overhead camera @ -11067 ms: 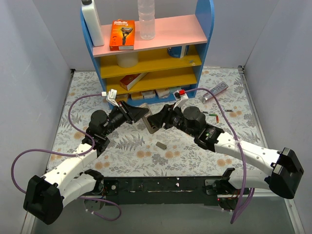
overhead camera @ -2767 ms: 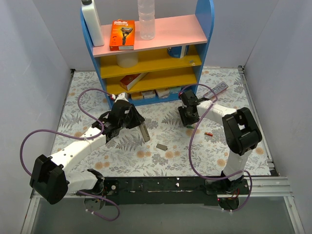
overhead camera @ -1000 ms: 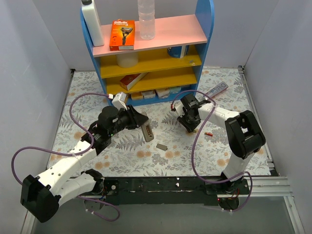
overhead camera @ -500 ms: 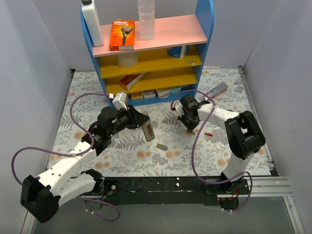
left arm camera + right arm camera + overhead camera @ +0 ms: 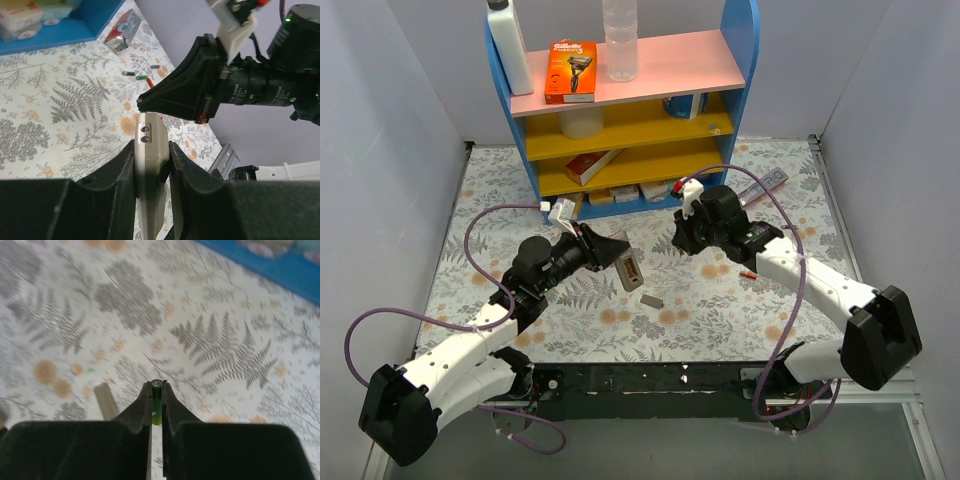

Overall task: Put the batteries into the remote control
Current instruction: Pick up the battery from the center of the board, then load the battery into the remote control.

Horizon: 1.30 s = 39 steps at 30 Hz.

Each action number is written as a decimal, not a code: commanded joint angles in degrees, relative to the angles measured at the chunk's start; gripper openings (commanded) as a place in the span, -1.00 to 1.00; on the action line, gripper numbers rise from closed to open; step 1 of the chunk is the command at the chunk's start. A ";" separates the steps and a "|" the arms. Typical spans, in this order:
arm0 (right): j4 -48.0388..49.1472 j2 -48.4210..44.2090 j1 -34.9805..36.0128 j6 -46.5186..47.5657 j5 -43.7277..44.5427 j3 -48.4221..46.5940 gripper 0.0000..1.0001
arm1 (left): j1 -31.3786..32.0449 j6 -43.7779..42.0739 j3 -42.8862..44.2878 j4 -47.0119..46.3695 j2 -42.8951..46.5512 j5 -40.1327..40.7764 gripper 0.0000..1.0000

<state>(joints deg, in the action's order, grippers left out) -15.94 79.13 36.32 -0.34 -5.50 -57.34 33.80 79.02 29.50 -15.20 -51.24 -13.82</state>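
My left gripper [image 5: 618,256] is shut on the remote control [image 5: 629,271], a slim grey-backed handset held on edge above the table's middle. In the left wrist view the remote control [image 5: 149,145] is clamped between both fingers, its end sticking out. Just to its right, my right gripper [image 5: 684,238] hangs above the table, shut on a green battery. That green battery [image 5: 157,405] shows between the closed fingers, its metal end at the tips. A red battery [image 5: 750,273] lies on the table. More batteries [image 5: 142,77] lie beyond the remote.
A small grey cover piece [image 5: 650,299] lies on the floral cloth just below the remote, and the same cover piece [image 5: 106,400] lies left of my right fingers. A silver-purple tube [image 5: 766,183] rests at the back right. The blue shelf unit [image 5: 630,110] stands behind.
My right gripper closed on the green battery, lifted it off the cloth and swung left toward the remote. My left arm shifted the remote slightly to the right.
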 commanded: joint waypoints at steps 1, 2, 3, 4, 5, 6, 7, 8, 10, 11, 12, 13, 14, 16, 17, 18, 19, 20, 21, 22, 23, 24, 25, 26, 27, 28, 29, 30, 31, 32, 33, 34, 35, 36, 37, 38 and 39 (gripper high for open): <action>13.55 -6.17 4.63 -8.44 -1.97 2.32 -0.97 | -0.32 -0.19 -1.81 -9.48 2.02 -2.61 -1.00; 17.66 -7.14 6.47 -10.63 -1.63 3.37 -0.97 | -0.40 0.08 -2.33 -10.28 2.11 -2.35 -1.00; 19.62 -9.15 7.44 -11.60 -0.67 4.07 -0.97 | -0.32 0.34 -2.42 -10.72 2.03 -2.17 -1.00; 21.55 -10.13 8.59 -12.40 0.13 4.69 -0.97 | -0.32 0.69 -2.43 -11.34 1.94 -1.65 -1.00; 25.66 -11.18 10.95 -13.80 1.18 6.17 -0.97 | -0.32 0.95 -2.51 -11.52 1.85 -1.21 -1.00; 27.61 -13.19 12.10 -14.25 3.37 6.97 -0.97 | -0.32 1.30 -2.51 -11.78 1.76 -0.60 -1.00; 29.46 -14.08 13.24 -14.51 4.43 7.50 -0.97 | -0.32 1.57 -2.43 -11.52 1.76 0.11 -1.00; 30.87 -14.88 15.17 -15.04 5.23 8.12 -0.97 | -0.32 1.57 -2.34 -11.26 1.76 1.51 -1.00; 34.56 -16.90 16.94 -15.30 8.48 9.44 -0.97 | -0.32 1.48 -2.07 -11.51 1.94 2.31 -1.00; 35.62 -17.43 18.51 -15.22 9.18 9.79 -0.97 | -0.40 1.48 -1.99 -11.60 2.02 3.18 -1.00; 36.85 -18.22 19.14 -15.39 10.75 10.23 -0.97 | -0.32 1.57 -1.99 -11.52 2.11 3.80 -1.00; 37.56 -18.40 19.75 -15.39 11.47 10.41 -0.97 | -0.32 1.57 -1.81 -11.26 2.20 4.24 -1.00; 38.35 -18.84 20.89 -14.52 11.73 10.58 -0.97 | -0.32 1.57 -1.64 -11.08 2.20 4.42 -1.00; 39.75 -18.84 21.69 -14.08 12.70 10.93 -0.97 | -0.32 1.57 -1.29 -10.99 2.11 4.51 -1.00; 40.20 -18.75 22.21 -13.64 12.70 11.02 -0.97 | -0.32 1.75 -1.20 -10.82 2.11 4.51 -1.00; 40.38 -18.32 22.31 -13.46 12.62 10.94 -0.97 | -0.32 2.18 -1.11 -10.81 2.11 4.51 -1.00; 40.64 -18.14 22.57 -13.37 12.53 10.94 -0.97 | -0.32 2.36 -1.02 -10.64 2.11 4.60 -1.00; 40.73 -17.88 22.83 -13.20 12.44 10.94 -0.97 | -0.32 2.62 -0.93 -10.73 2.11 4.68 -1.00; 40.82 -17.18 22.92 -13.11 12.09 10.94 -0.97 | -0.32 2.80 -0.84 -10.73 2.03 4.94 -1.00; 40.73 -16.82 23.01 -13.02 11.83 10.85 -0.97 | -0.32 3.32 -0.76 -10.38 2.20 5.47 -1.00; 40.47 -16.47 23.10 -12.93 11.74 10.76 -0.97 | -0.32 3.50 -0.67 -10.29 2.37 5.56 -1.00; 40.64 -15.94 23.19 -12.93 11.65 10.93 -0.97 | -0.32 3.85 -0.58 -10.20 2.46 5.91 -1.00; 40.82 -15.77 23.27 -12.85 11.65 11.02 -0.97 | -0.32 4.47 -0.49 -10.11 2.46 6.18 -1.00; 40.90 -15.42 23.45 -12.76 11.74 11.28 -0.97 | -0.32 4.65 -0.49 -10.02 2.81 6.44 -1.00; 41.08 -15.24 23.45 -12.50 11.65 11.37 -0.97 | -0.32 5.08 -0.49 -9.85 2.90 6.62 -1.00; 41.17 -15.06 23.54 -11.97 11.74 11.46 -0.97 | -0.32 5.26 -0.41 -9.59 3.08 6.97 -1.00; 41.08 -14.71 23.63 -11.79 11.82 11.55 -0.97 | -0.40 5.79 -0.49 -9.41 3.25 7.32 -1.00; 41.08 -14.62 23.63 -11.53 11.83 11.64 -0.97 | -0.32 5.96 -0.23 -8.89 3.34 7.41 -1.00; 41.17 -14.53 23.71 -11.44 11.91 11.73 -0.97 | -0.40 6.14 -0.23 -8.79 3.52 7.50 -1.00; 41.17 -14.19 23.71 -11.09 11.91 11.81 -0.97 | -0.32 6.49 -0.23 -8.71 3.69 7.67 -1.00; 41.08 -14.01 23.80 -11.00 12.00 11.81 -0.97 | -0.32 6.75 -0.23 -8.62 3.78 7.67 -1.00; 41.17 -13.83 23.80 -10.83 11.91 11.90 -0.97 | -0.40 7.02 -0.23 -8.70 3.78 7.50 -1.00; 41.17 -13.66 23.89 -10.74 11.83 11.99 -0.97 | -0.40 7.20 -0.23 -8.70 3.70 7.41 -1.00; 41.26 -13.48 23.89 -10.65 11.83 12.08 -0.97 | -0.32 7.72 -0.14 -8.62 3.69 7.32 -1.00; 41.26 -13.30 23.98 -10.39 11.91 12.08 -0.97 | -0.40 7.90 -0.14 -8.70 3.69 7.32 -1.00; 41.26 -13.13 23.98 -10.12 11.91 12.08 -0.97 | -0.40 7.99 -0.14 -8.62 3.78 7.32 -1.00; 41.26 -12.87 23.98 -9.95 12.00 12.08 -0.97 | -0.40 8.07 -0.05 -8.53 3.78 7.23 -1.00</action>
<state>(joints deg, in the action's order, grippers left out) 21.45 65.91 59.88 -11.81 5.65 -45.45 33.80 85.95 27.16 -23.86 -48.82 -7.42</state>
